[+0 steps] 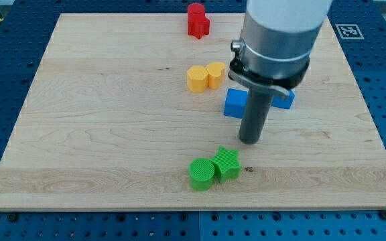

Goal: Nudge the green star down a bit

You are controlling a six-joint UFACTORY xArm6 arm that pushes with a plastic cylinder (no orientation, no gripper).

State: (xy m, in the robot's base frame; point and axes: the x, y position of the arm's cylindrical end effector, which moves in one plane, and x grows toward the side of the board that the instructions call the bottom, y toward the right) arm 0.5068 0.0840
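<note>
Green star (226, 163) sits near board's bottom edge, right of centre, touching green round block (202, 173) on its left. My tip (249, 140) rests on board just above star, slightly right of it, apart from it; nothing clamped, rod only pushes. Blue block (235, 104) lies behind rod, second blue piece (285, 100) to its right. Judgement: shift tip left first to line up over star's centre, then push toward bottom edge briefly. Off-centre contact likely spins star or drags green round block along. Stop well short of board (99, 134) edge.

Bare board (112, 134) left, green cylinder (202, 173) touching green star (226, 163), blue cube (235, 104) above
</note>
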